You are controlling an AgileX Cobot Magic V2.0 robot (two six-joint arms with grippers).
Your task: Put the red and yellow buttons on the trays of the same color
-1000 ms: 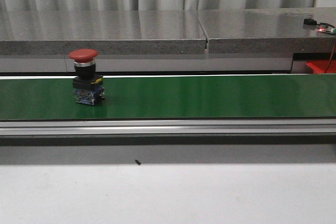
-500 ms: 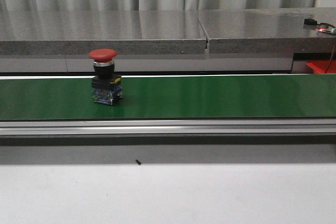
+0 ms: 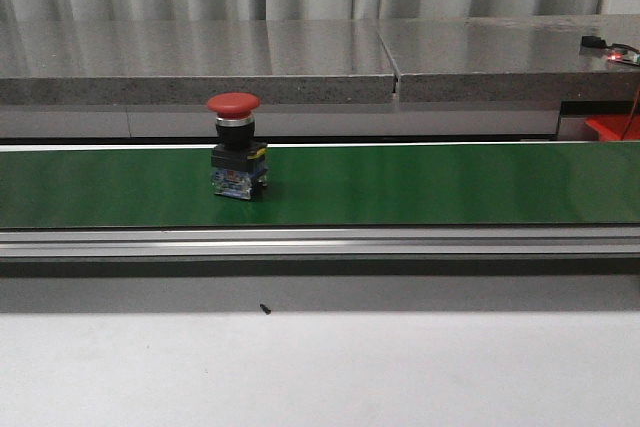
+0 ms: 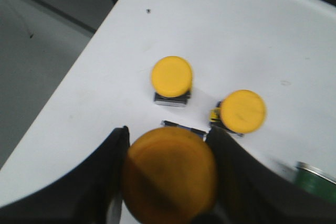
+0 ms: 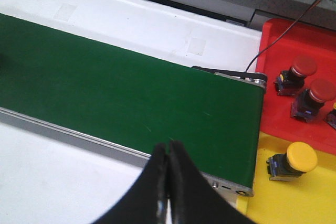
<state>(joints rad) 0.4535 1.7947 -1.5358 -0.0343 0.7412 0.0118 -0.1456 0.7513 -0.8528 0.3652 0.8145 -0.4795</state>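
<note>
A red button (image 3: 236, 145) stands upright on the green conveyor belt (image 3: 420, 185) in the front view, left of centre. My left gripper (image 4: 167, 148) is shut on a yellow button (image 4: 169, 174) above the white table. Two more yellow buttons (image 4: 171, 79) (image 4: 241, 112) stand on that table beyond it. My right gripper (image 5: 168, 153) is shut on nothing, hanging over the belt's near rail. The red tray (image 5: 299, 51) holds at least three red buttons (image 5: 298, 73) (image 5: 315, 97). The yellow tray (image 5: 294, 198) holds one yellow button (image 5: 295, 162).
The belt's end roller (image 5: 252, 145) sits right against both trays. A grey stone counter (image 3: 300, 57) runs behind the belt, with a small circuit board and red wire (image 3: 615, 52) at its right end. The white table's edge (image 4: 73, 77) drops off near the yellow buttons.
The red button has ridden the belt to the right, from the far left toward the centre. Nothing else in the front view has moved.
</note>
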